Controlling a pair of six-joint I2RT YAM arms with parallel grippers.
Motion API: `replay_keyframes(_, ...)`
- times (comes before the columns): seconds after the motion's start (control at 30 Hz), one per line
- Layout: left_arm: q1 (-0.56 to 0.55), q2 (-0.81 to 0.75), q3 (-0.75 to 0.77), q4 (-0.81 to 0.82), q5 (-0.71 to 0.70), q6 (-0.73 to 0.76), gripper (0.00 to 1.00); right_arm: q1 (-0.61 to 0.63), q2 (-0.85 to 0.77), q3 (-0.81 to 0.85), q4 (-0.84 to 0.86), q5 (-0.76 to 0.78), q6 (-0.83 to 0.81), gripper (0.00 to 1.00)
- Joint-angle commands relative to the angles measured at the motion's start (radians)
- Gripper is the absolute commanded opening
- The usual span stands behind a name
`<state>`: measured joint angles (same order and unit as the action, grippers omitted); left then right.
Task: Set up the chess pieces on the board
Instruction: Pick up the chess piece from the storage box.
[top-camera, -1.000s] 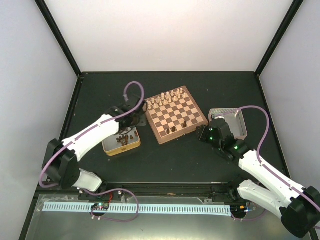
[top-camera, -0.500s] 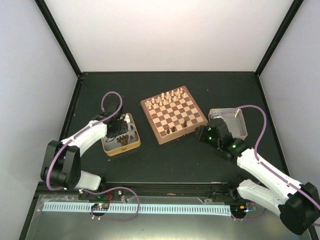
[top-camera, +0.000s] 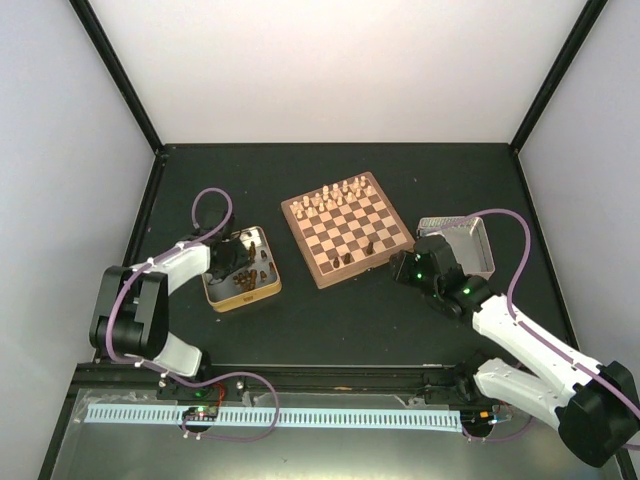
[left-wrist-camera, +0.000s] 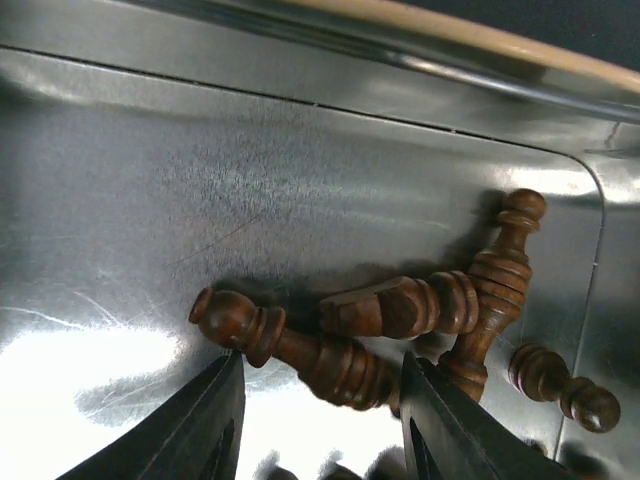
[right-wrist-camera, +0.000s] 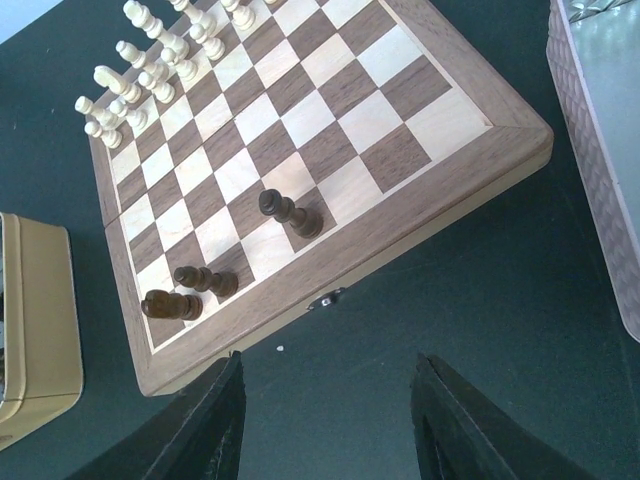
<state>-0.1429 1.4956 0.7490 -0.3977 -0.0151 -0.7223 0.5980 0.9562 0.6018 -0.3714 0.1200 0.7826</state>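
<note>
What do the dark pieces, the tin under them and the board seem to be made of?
Dark pieces: turned wood, probably varnished; lathe rings and a soft shine show.
Tin: bare metal, perhaps tinplate; fine scratches and bright glare.
Board: wood, seemingly satin; grain shows in checks and rim.

No text, label, brand, number or sign can be read in any of the views.
</note>
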Motion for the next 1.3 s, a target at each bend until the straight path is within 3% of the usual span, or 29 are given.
replay_keyframes(0.0, 0.022, 0.03, -0.008, 0.083, 0.022, -0.048, 0.44, -0.004, 0.001, 0.029, 0.019, 0.001, -0.021, 0.46)
replay_keyframes(0.4, 0.034, 0.082, 0.024, 0.06, 0.006, 0.001, 0.28, -0.003, -0.003, 0.023, 0.014, 0.006, -0.019, 0.46)
replay_keyframes(0.8, 0.031, 0.047, 0.036, -0.079, 0.033, 0.082, 0.31, -0.004, -0.002, 0.014, 0.022, -0.006, -0.01, 0.46)
replay_keyframes(0.93, 0.03, 0.07, 0.046, -0.075, 0.047, 0.101, 0.26, -0.003, -0.001, 0.013, 0.026, -0.012, -0.007, 0.46)
replay_keyframes(1.1, 0.03, 0.086, 0.061, -0.069, 0.041, 0.108, 0.11, -0.003, -0.006, 0.013, 0.024, -0.013, -0.008, 0.46)
replay_keyframes(1.27, 0.031, -0.024, 0.042, -0.036, -0.012, 0.095, 0.08, -0.004, -0.008, 0.016, 0.032, -0.027, -0.018, 0.46)
